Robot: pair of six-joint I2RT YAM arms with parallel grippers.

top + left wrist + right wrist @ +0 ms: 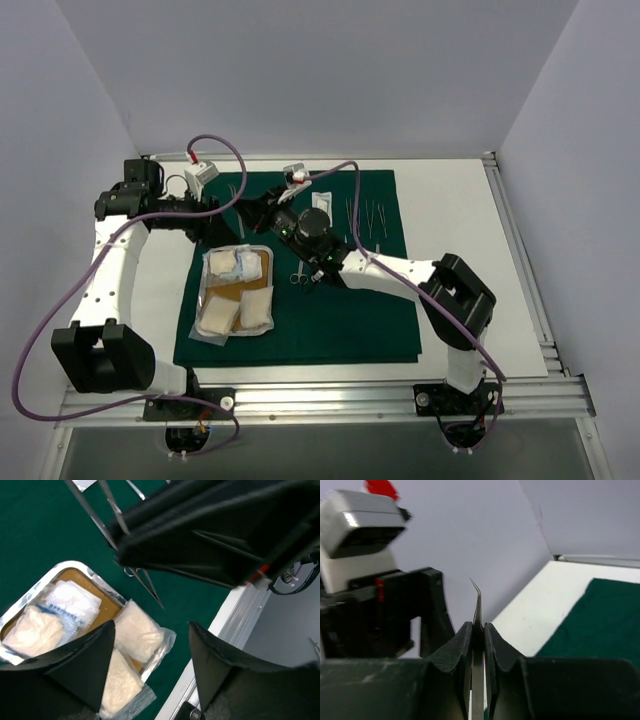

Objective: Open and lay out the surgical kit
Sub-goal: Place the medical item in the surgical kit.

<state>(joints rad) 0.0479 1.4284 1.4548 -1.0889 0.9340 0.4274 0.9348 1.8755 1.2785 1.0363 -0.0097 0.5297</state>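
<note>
The dark green cloth of the surgical kit lies spread flat. On its left part stands the steel tray with a tan liner and white gauze packets. My right gripper is shut on curved-tip steel tweezers and holds them above the cloth's far left corner. My left gripper hovers open and empty just in front of it, over the tray and its packets. Scissors lie beside the tray, and thin instruments lie at the far right.
A small white packet lies on the cloth behind the right wrist. Ring-handled steel instruments lie on the cloth beyond the tray. The right arm's black body hangs close above the left fingers. White walls enclose the table on three sides.
</note>
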